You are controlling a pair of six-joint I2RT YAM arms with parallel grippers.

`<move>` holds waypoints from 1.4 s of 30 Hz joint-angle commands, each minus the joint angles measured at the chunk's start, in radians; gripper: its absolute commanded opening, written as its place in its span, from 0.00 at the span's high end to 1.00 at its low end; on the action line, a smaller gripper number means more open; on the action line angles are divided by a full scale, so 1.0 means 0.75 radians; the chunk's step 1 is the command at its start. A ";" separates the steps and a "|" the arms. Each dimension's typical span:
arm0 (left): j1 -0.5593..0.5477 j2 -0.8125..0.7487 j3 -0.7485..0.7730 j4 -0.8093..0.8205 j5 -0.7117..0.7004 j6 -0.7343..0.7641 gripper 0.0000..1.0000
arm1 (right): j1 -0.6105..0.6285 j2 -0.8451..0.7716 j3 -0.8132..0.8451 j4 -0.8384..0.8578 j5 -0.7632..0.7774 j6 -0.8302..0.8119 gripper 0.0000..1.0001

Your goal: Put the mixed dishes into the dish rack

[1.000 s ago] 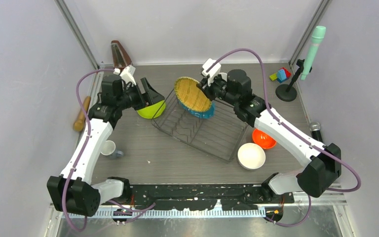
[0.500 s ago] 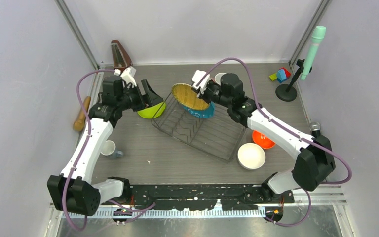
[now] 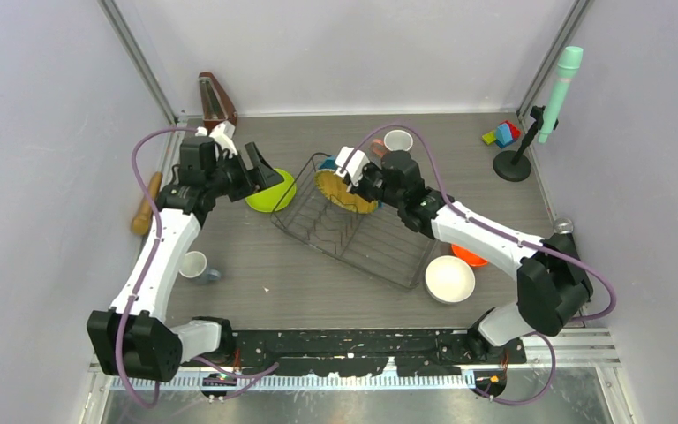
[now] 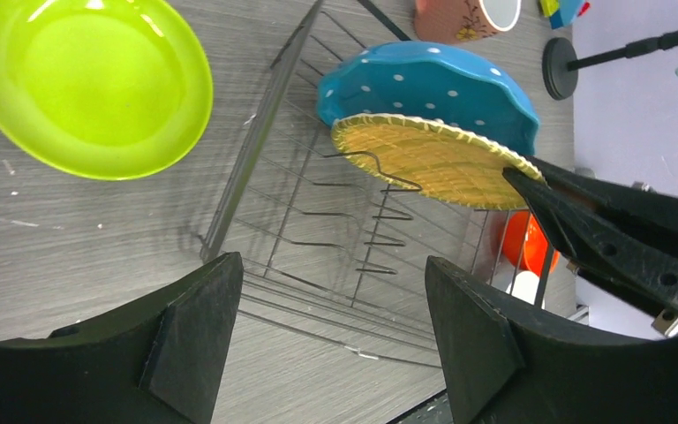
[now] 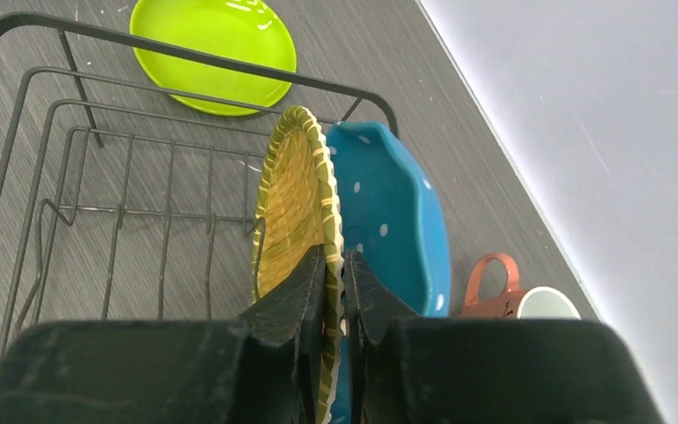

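The dish rack [image 3: 388, 252] sits mid-table. My right gripper [image 5: 334, 258] is shut on the rim of the yellow-orange woven plate [image 5: 296, 203], which stands on edge at the rack's far end. The blue dotted plate [image 5: 388, 221] leans right behind it. My left gripper [image 4: 334, 269] hangs open and empty over the rack's left edge, beside the lime green plate [image 4: 88, 84] lying on the table. The pink mug [image 5: 494, 291] stands behind the rack. An orange bowl [image 3: 475, 256] and a white bowl [image 3: 449, 279] lie to the rack's right, and a small cup [image 3: 194, 265] to its left.
A wooden rolling pin [image 3: 147, 201] lies by the left wall. Toy blocks [image 3: 502, 134] and a microphone stand [image 3: 514, 163] occupy the back right corner. A brown metronome [image 3: 216, 97] stands at the back left.
My right gripper has carried the woven plate left and down into the rack, next to the blue plate. The left arm has drawn back slightly to the left.
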 commanded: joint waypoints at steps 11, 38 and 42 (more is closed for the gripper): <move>0.221 0.141 0.008 -0.047 -0.061 -0.189 0.07 | 0.076 -0.036 -0.029 0.217 0.485 0.264 0.13; 0.195 0.597 -0.113 0.241 -0.420 -0.520 0.21 | 0.076 -0.781 -0.174 -0.218 0.439 1.140 0.16; 0.191 0.648 -0.136 0.308 -0.396 -0.552 0.23 | 0.076 -0.847 -0.192 -0.248 0.459 1.148 0.16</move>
